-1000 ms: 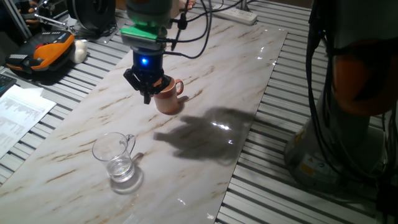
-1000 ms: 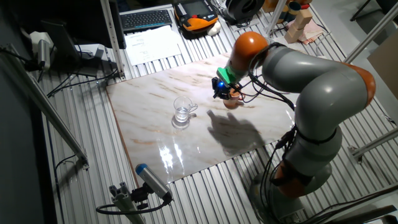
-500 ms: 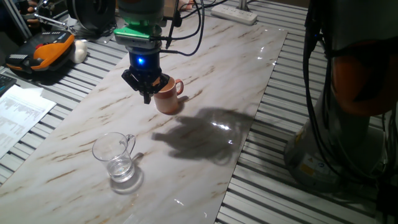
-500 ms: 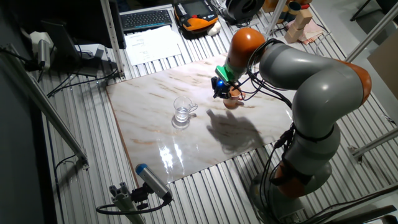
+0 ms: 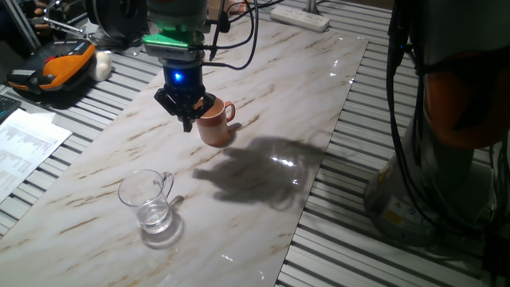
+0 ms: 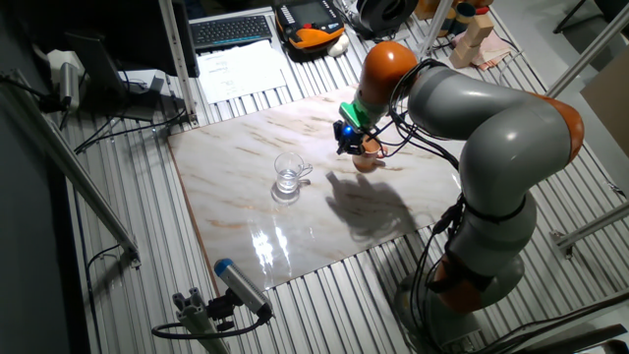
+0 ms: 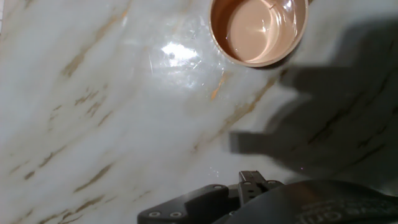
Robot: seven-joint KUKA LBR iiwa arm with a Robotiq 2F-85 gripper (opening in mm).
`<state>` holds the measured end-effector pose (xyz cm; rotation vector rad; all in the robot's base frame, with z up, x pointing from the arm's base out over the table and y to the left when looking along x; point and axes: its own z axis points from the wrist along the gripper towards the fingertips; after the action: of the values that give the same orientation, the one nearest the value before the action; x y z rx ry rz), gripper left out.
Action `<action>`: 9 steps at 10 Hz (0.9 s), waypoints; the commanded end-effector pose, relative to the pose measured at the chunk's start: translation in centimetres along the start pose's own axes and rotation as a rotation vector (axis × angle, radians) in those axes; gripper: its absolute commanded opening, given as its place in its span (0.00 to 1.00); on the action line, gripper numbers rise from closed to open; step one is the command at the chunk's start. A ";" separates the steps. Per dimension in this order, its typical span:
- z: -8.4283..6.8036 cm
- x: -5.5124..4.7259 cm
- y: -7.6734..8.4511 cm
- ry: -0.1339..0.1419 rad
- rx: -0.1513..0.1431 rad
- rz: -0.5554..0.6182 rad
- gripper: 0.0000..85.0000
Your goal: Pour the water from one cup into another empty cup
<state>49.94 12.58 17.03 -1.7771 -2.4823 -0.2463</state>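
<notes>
The glass mug point(image 5: 147, 199) stands near the front left of the marble slab, handle to the right, with a little clear water point(image 5: 154, 218) at its bottom. It also shows in the other fixed view point(image 6: 288, 175). The brown ceramic mug point(image 5: 217, 124) stands upright farther back, and the hand view looks down into its light, empty inside point(image 7: 258, 28). My gripper point(image 5: 187, 123) hangs just left of the brown mug, above the slab, its dark fingers meeting in a point with nothing held. It is well apart from the glass mug point(image 6: 344, 147).
The marble slab point(image 5: 263, 96) lies on a slatted metal table. An orange-and-black device point(image 5: 56, 68) and papers point(image 5: 24, 147) sit off the slab to the left. A power strip point(image 5: 303, 17) lies at the slab's far end. The arm's shadow falls right of the brown mug.
The gripper has held still beside the brown mug. Both mugs stand where they were.
</notes>
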 end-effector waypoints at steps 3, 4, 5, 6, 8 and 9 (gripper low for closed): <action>0.1 0.2 -0.2 0.001 0.000 -0.006 0.00; 0.3 0.1 -0.2 -0.001 0.005 -0.007 0.00; 0.3 0.1 -0.3 0.002 0.006 -0.012 0.00; 0.3 0.0 -0.1 -0.009 0.021 -0.021 0.00; 0.4 -0.2 0.0 -0.008 0.026 -0.034 0.00; 0.4 -0.2 0.0 0.005 0.013 -0.035 0.00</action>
<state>49.99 12.50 16.59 -1.7296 -2.5070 -0.2320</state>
